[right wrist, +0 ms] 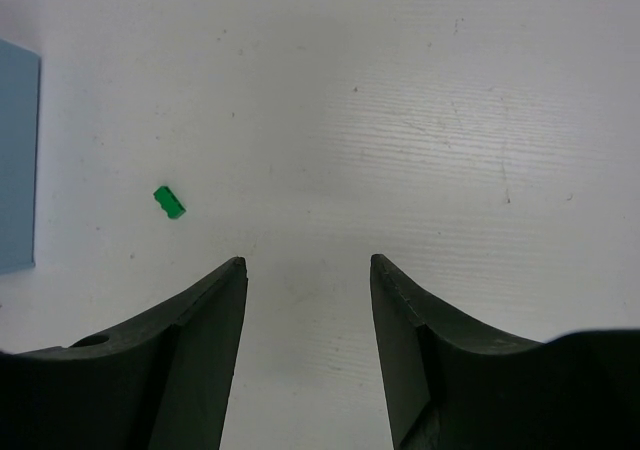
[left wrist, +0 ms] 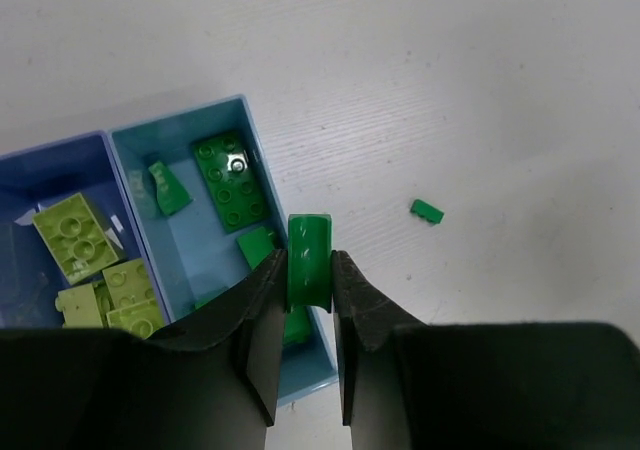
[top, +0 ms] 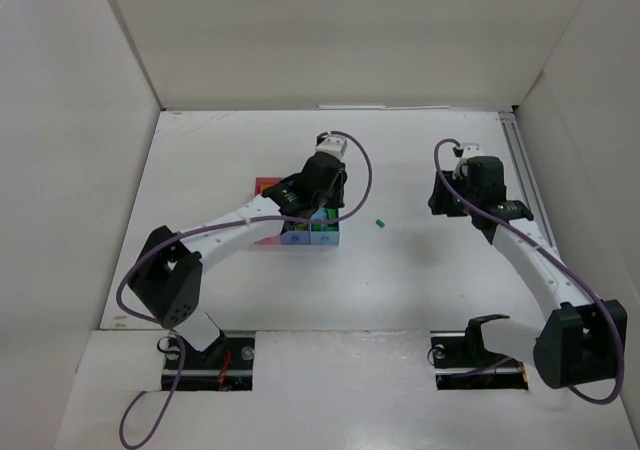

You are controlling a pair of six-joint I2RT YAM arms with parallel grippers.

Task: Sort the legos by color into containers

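My left gripper (left wrist: 309, 270) is shut on a dark green lego (left wrist: 309, 255) and holds it over the near right wall of the light blue bin (left wrist: 200, 245). That bin holds several dark green legos, including a flat plate (left wrist: 230, 180). The purple-blue bin (left wrist: 45, 170) beside it holds lime legos (left wrist: 75, 235). In the top view the bins (top: 328, 235) sit under my left gripper (top: 318, 205), with the pink bin (top: 265, 188) at the left. One small dark green lego (top: 381, 223) lies loose on the table; it also shows in the wrist views (left wrist: 427, 211) (right wrist: 169, 202). My right gripper (right wrist: 308, 262) is open and empty, right of it.
White walls enclose the table on three sides. A metal rail (top: 522, 165) runs along the right edge. The light blue bin's edge (right wrist: 15, 160) shows at the far left of the right wrist view.
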